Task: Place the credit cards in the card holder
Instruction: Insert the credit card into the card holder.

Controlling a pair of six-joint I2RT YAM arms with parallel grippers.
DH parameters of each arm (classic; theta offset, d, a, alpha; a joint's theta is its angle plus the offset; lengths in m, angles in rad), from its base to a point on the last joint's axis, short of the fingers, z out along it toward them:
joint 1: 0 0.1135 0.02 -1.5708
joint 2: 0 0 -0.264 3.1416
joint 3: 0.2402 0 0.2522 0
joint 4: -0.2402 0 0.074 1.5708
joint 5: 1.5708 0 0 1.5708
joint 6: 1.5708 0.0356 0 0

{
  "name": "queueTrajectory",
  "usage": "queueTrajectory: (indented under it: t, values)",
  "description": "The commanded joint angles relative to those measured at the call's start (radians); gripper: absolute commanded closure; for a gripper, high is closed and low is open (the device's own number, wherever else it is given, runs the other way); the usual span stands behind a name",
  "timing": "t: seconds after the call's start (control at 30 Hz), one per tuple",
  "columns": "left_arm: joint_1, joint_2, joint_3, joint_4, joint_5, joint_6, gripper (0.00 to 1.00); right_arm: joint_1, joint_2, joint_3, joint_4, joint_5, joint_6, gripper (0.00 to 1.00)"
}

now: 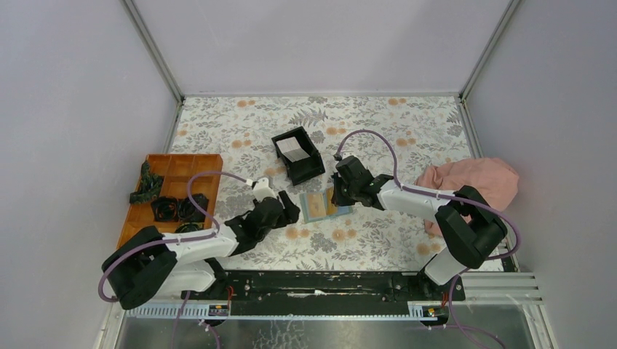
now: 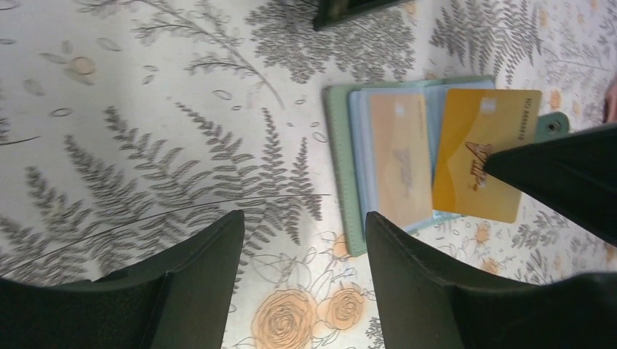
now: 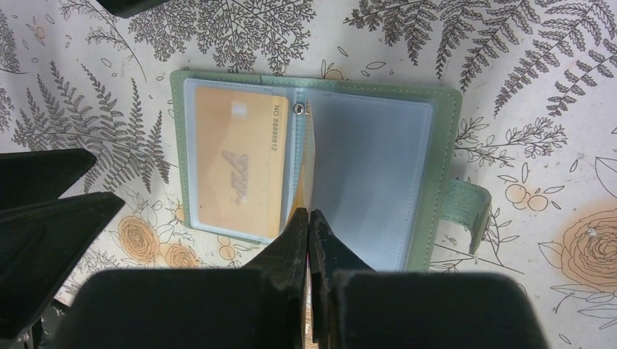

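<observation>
Right wrist view shows the card holder point(image 3: 442, 182) lying open and flat on the flowered bench point(image 3: 553, 65), its long sides running across in front of the right hand point(image 3: 309, 217). One gold card point(image 3: 233, 167) sits already inside the left clear pocket. The right hand is pressed together on a second gold card point(image 2: 473, 131), which from this camera is only a thin edge standing over the fold of the holder (the left wrist view shows its full face, tilted up above the right page). So the long axis of the held card runs along the fold, and the right sleeve point(image 3: 367, 182), empty, lies just beside it, toward the strap side. I judge the coming move is to tip this card down and slide it sideways into that sleeve; the right arm is the one placed for it. The left hand point(image 2: 304, 225) has its fingers apart with nothing between them, near the holder's other edge. A pale card point(image 1: 293, 149) rests in the black box point(image 1: 311, 169) further back.
</observation>
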Motion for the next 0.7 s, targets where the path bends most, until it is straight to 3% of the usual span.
queueTrajectory:
  t: [0.0, 0.23, 0.67]
  values:
    - [0.002, 0.055, 0.029, 0.171, 0.087, 0.087, 0.33, 0.006, -0.023, 0.006, -0.049, 0.009, -0.038, 1.0]
    - [-0.003, 0.166, 0.089, 0.203, 0.136, 0.11, 0.4, 0.006, -0.035, 0.008, -0.046, -0.003, -0.042, 1.0]
    - [-0.026, 0.316, 0.212, 0.065, 0.084, 0.105, 0.49, 0.005, -0.08, -0.015, -0.03, -0.022, -0.048, 1.0]
